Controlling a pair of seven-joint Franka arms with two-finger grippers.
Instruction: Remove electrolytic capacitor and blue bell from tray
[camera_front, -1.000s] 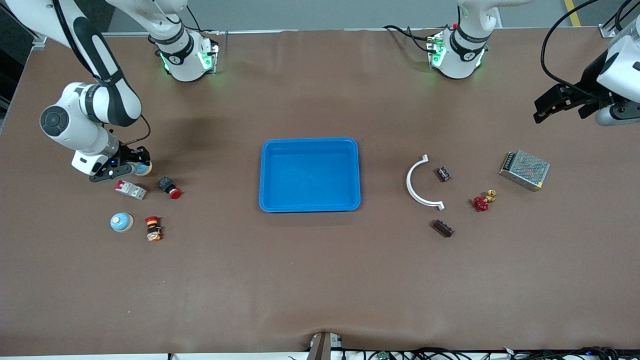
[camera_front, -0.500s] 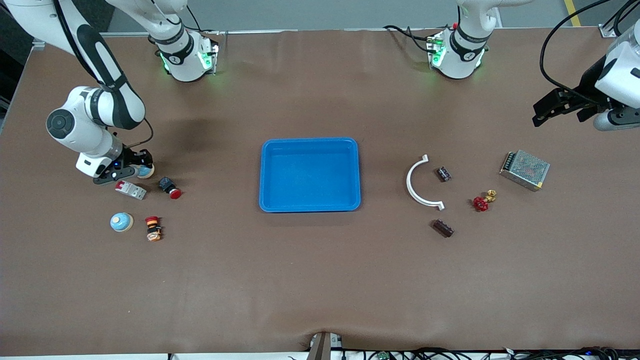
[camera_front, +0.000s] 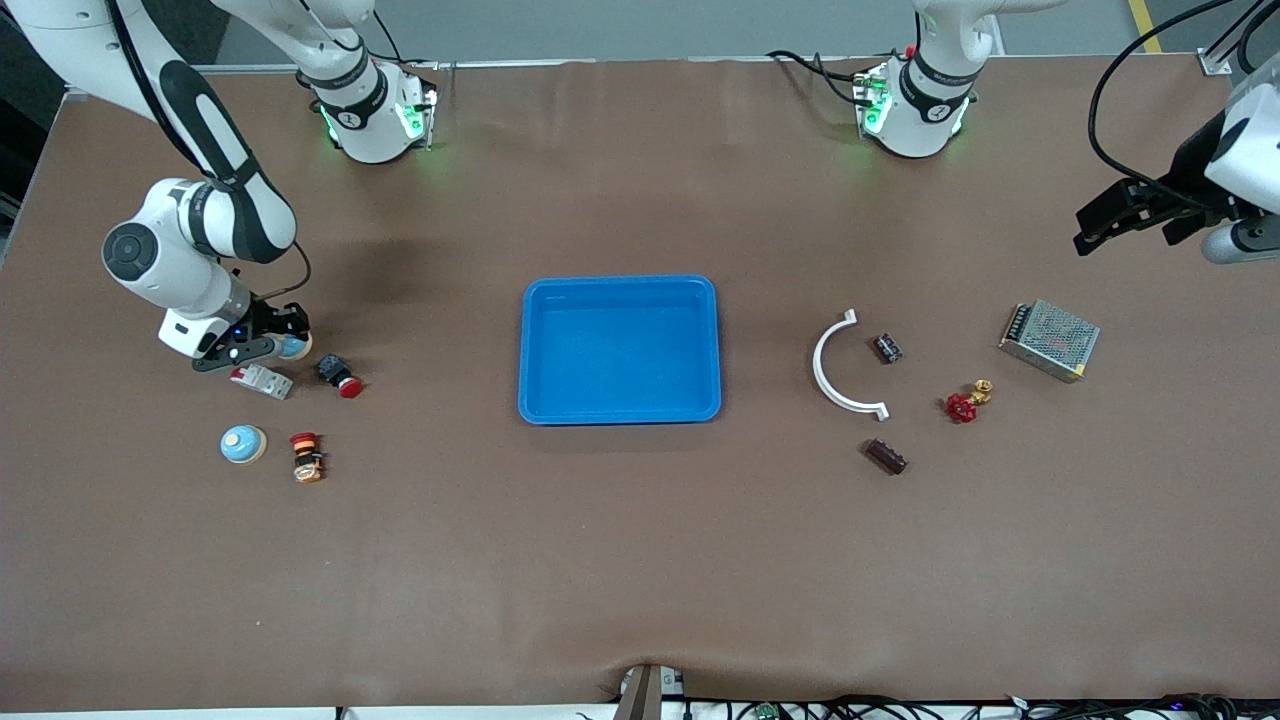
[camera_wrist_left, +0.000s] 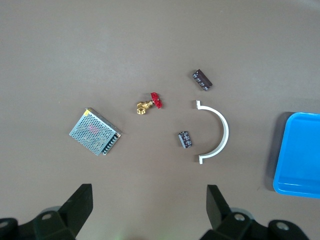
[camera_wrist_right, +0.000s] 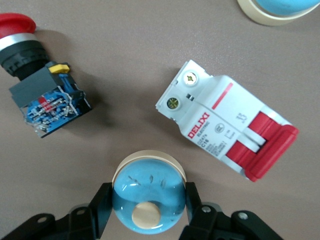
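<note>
My right gripper (camera_front: 283, 346) is shut on a blue bell (camera_front: 292, 346) with a cream base, low over the table at the right arm's end; the right wrist view shows the bell (camera_wrist_right: 149, 197) between both fingers (camera_wrist_right: 100, 202). A second blue bell (camera_front: 243, 444) sits nearer the front camera. Two dark capacitors (camera_front: 888, 348) (camera_front: 887, 456) lie toward the left arm's end, both seen in the left wrist view (camera_wrist_left: 185, 139) (camera_wrist_left: 202, 80). My left gripper (camera_front: 1125, 230) (camera_wrist_left: 148, 210) is open and empty, high over that end of the table.
A blue tray (camera_front: 620, 283) sits mid-table. Beside the held bell lie a circuit breaker (camera_front: 262, 380) and a red push button (camera_front: 340, 376), with an emergency-stop button (camera_front: 307, 455) nearer the camera. A white curved piece (camera_front: 880, 409), red valve (camera_front: 965, 403) and metal power supply (camera_front: 1050, 340) lie by the capacitors.
My right gripper has moved down slightly with the bell in it. My left gripper has barely moved.
</note>
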